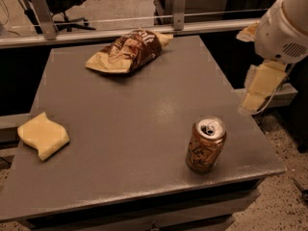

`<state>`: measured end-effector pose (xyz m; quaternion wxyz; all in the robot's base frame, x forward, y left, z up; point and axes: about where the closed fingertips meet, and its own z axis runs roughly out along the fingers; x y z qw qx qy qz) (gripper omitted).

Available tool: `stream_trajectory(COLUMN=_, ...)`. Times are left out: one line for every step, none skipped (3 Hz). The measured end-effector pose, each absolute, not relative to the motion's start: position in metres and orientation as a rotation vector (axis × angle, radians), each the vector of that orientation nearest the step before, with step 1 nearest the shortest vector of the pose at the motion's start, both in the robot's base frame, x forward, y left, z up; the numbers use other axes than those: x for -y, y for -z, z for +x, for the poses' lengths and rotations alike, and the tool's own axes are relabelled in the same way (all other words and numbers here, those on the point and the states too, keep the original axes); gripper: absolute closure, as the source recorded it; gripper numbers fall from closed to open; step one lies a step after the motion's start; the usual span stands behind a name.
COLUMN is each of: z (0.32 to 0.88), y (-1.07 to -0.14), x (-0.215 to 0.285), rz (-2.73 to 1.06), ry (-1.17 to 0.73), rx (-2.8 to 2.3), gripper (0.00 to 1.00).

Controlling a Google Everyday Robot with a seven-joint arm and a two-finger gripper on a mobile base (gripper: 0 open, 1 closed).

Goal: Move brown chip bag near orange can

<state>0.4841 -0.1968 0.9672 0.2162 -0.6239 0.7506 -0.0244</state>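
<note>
Bag [126,52] lies far-middle on the table [120,129], well apart from my pincer [256,91].
My pincer hangs off the table's right edge, released; the bag's long axis runs left to far-right, broad tan end leftward; can [206,144] stands near-right.

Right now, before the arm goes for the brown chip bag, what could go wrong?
The gripper hangs beyond the right edge of the table. The brown chip bag lies flat and crumpled at the far edge, so a grip may slip or push it off. The orange can stands upright close to the front right corner; setting the bag beside it could tip it.
</note>
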Motion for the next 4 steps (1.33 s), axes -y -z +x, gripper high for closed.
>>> stream_trajectory(z=0.557, y=-0.963, x=0.150, rz=-1.732, ry=-0.002, rx=-1.836, gripper=0.00)
stream_trajectory(z=0.621, y=-0.966, x=0.097, rz=-1.708, ry=-0.092, rx=-1.616, gripper=0.00)
stream_trajectory(z=0.668, y=-0.965, x=0.044, rz=-1.670, ry=-0.185, rx=-1.473, gripper=0.00)
stream_trajectory(z=0.708, y=-0.948, x=-0.002, rz=-1.643, ry=-0.269, rx=-1.444, gripper=0.00)
